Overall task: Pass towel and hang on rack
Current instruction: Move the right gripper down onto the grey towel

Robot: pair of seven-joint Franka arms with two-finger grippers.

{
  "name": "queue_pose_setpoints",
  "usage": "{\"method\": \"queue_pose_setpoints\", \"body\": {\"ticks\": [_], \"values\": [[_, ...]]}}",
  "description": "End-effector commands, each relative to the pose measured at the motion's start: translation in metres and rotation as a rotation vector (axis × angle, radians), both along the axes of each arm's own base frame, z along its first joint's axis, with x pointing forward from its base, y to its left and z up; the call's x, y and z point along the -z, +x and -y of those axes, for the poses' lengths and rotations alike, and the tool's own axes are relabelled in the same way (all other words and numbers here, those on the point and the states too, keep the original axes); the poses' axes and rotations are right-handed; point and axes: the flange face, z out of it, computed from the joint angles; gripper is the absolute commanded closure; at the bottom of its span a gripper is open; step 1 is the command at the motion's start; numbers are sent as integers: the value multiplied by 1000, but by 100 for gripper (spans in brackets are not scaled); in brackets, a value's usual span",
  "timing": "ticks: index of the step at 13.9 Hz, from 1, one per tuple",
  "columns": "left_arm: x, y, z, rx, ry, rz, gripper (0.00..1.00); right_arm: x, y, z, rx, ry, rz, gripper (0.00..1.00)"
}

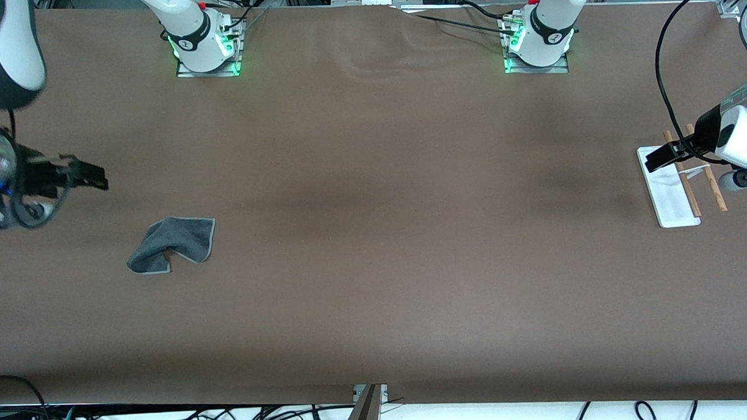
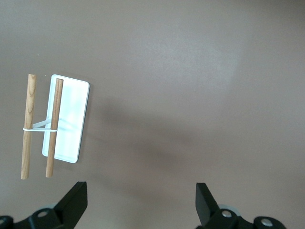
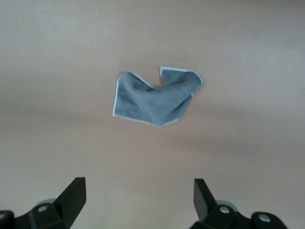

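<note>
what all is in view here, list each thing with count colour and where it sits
towel: one, dark grey with lighter grey edging, crumpled on the table toward the right arm's end
rack: one, white flat base with two thin brown rods joined by a white crosspiece, on the table toward the left arm's end
table: one, brown covering, bearing both things
cables: several, black, past the table edge nearest the front camera
right gripper: one, black, open, holding nothing, in the air near the towel
left gripper: one, black, open, holding nothing, over the rack
arm bases: two, white with green lights, along the table edge farthest from the front camera
</note>
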Motion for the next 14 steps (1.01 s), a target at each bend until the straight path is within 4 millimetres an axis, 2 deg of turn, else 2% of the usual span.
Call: {"method": "queue_pose_setpoints", "body": {"ticks": [1, 5, 9, 11, 14], "values": [[-3, 3, -3, 14, -11, 0, 0, 22, 14, -7, 0, 25, 8, 0], [-3, 3, -3, 14, -11, 0, 0, 73, 33, -24, -18, 35, 12, 0], [-3, 3, -2, 15, -11, -1, 0, 131, 42, -58, -54, 29, 7, 0], [-3, 3, -3, 14, -11, -1, 0, 168, 36, -74, -32, 17, 38, 0], [-3, 3, -3, 14, -11, -1, 0, 215, 20, -78, -42, 16, 55, 0]]}}
